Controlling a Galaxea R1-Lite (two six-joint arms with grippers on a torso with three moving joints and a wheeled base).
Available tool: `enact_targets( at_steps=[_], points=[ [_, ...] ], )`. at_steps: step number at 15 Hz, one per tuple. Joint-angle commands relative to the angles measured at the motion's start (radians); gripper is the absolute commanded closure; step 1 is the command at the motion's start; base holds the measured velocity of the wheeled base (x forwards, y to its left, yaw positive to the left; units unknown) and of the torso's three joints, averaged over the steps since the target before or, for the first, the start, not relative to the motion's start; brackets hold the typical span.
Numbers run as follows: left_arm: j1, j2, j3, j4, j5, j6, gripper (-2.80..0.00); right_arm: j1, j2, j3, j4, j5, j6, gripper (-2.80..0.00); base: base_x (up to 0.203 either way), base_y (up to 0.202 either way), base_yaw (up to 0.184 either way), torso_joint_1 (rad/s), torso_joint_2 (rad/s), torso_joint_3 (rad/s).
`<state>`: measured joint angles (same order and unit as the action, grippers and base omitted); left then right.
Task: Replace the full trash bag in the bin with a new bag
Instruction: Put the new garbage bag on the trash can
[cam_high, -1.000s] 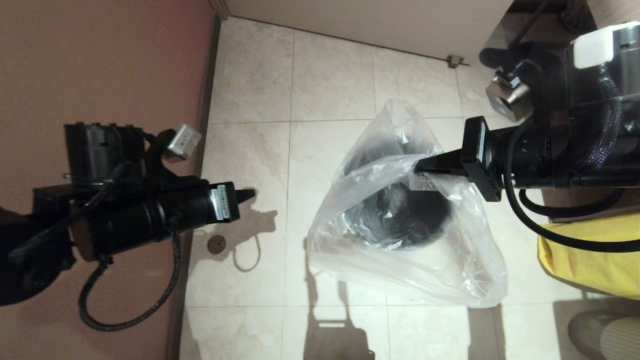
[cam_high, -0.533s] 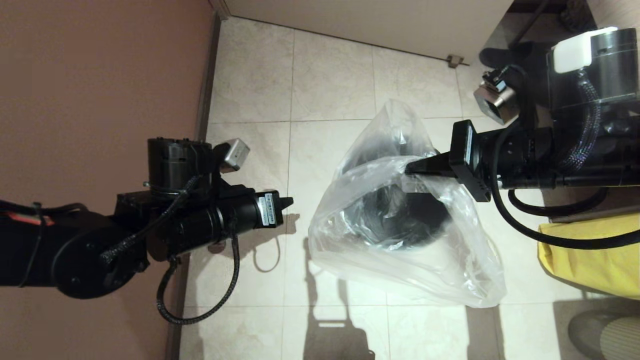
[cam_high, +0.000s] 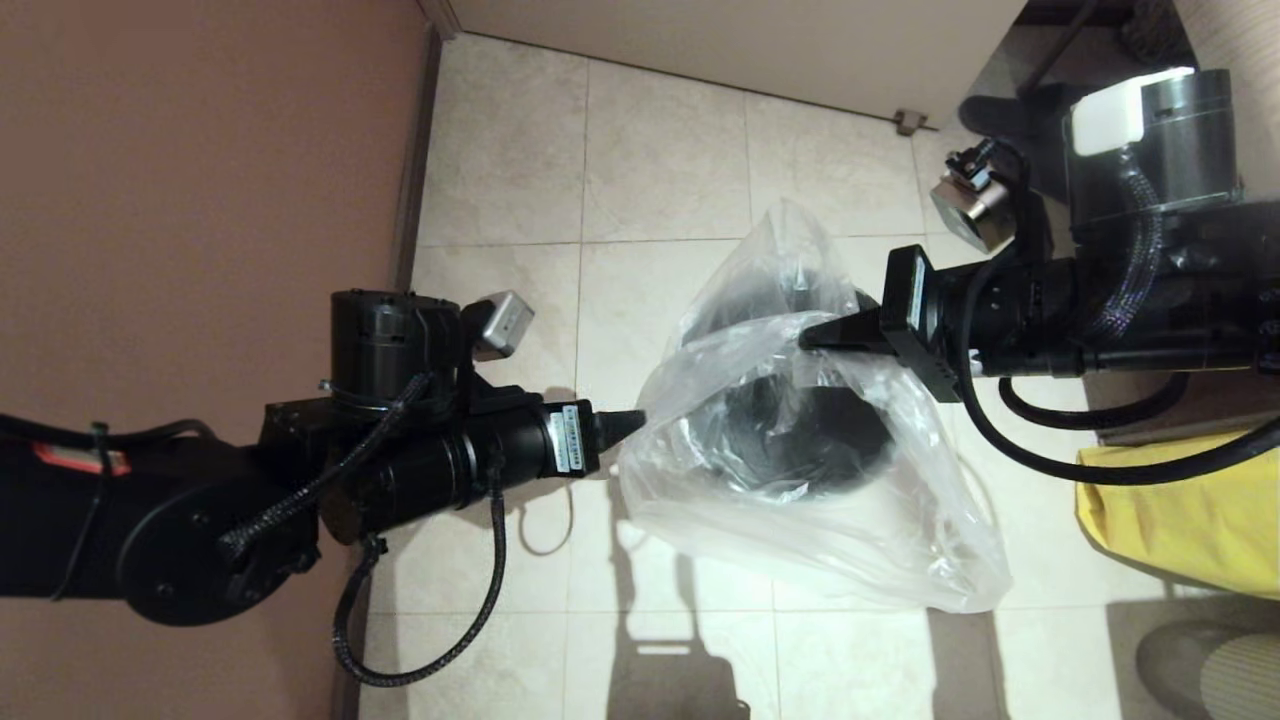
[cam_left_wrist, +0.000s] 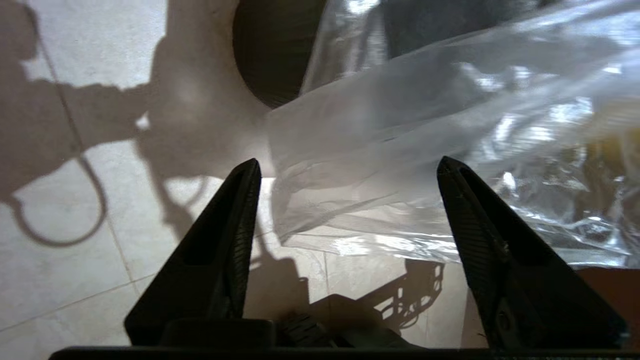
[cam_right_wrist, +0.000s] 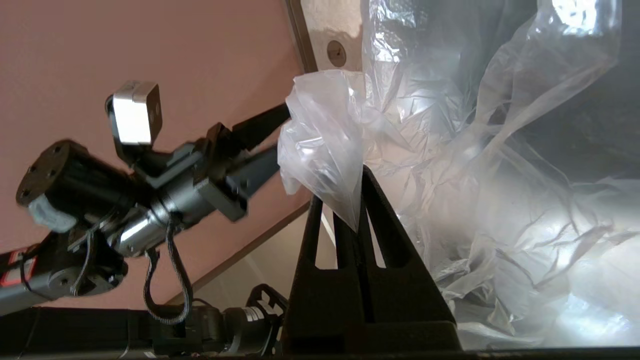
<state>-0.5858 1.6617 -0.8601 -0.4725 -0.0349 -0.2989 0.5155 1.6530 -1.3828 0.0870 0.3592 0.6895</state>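
New bag draped over the bin, not yet seated.

Nearest, on the left: left gripper (cam_left_wrist: 345, 165) spread wide, nothing held, tips right at the near-left edge of the new bag (cam_high: 800, 500), film lying just ahead between the fingers (cam_left_wrist: 240, 220). Centre of the tiled floor (cam_high: 660, 180): bin (cam_high: 810, 440) showing dark through clear plastic, bag bunched loosely over and around it, spilling onto the floor near and right. Farther right: right gripper (cam_right_wrist: 359, 200) clamped tight on a pinch of the bag's edge, holding it up above the bin's far rim. Yellow bag (cam_high: 1180, 510) off at the right, out of the bin. So, by the look of it: old bag out, new one over the top; left to do, open the mouth, push it down inside, fold the edge over the rim.
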Motion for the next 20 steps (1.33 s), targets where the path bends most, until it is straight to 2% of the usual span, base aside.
enact_targets(
  at_steps=[1, 5, 8, 11, 15, 16, 20],
  points=[
    [-0.027, -0.006, 0.004, -0.014, 0.001, -0.007, -2.80, 0.001, 0.017, -0.009, -0.001, 0.002, 0.004, 0.00, 0.000, 0.000, 0.000, 0.000, 0.00, 0.000],
    [-0.087, -0.006, 0.056, -0.061, 0.004, -0.020, -2.80, -0.001, 0.029, -0.033, 0.001, 0.003, 0.004, 0.00, 0.000, 0.000, 0.000, 0.000, 0.00, 0.000],
    [-0.076, 0.058, 0.058, -0.097, 0.026, -0.014, -2.80, 0.001, 0.034, -0.041, 0.002, 0.003, 0.005, 0.00, 0.000, 0.000, 0.000, 0.000, 0.00, 0.000],
    [-0.037, 0.133, 0.060, -0.202, 0.048, 0.041, -2.80, 0.000, 0.033, -0.048, 0.004, 0.003, 0.005, 0.00, 0.000, 0.000, 0.000, 0.000, 0.00, 0.000],
    [-0.025, 0.182, 0.056, -0.215, 0.049, 0.049, -2.80, 0.000, 0.031, -0.075, 0.009, 0.004, 0.007, 0.00, 0.000, 0.000, 0.000, 0.000, 0.00, 0.000],
    [-0.023, 0.193, 0.051, -0.217, 0.047, 0.066, 0.00, 0.000, 0.031, -0.079, 0.014, 0.004, 0.007, 0.00, 0.000, 0.000, 0.000, 0.000, 0.00, 0.000],
    [-0.012, 0.235, -0.001, -0.270, 0.047, 0.074, 0.00, 0.000, 0.027, -0.086, 0.030, 0.004, 0.008, 0.00, 0.000, 0.000, 0.000, 0.000, 0.00, 0.000]
  ],
)
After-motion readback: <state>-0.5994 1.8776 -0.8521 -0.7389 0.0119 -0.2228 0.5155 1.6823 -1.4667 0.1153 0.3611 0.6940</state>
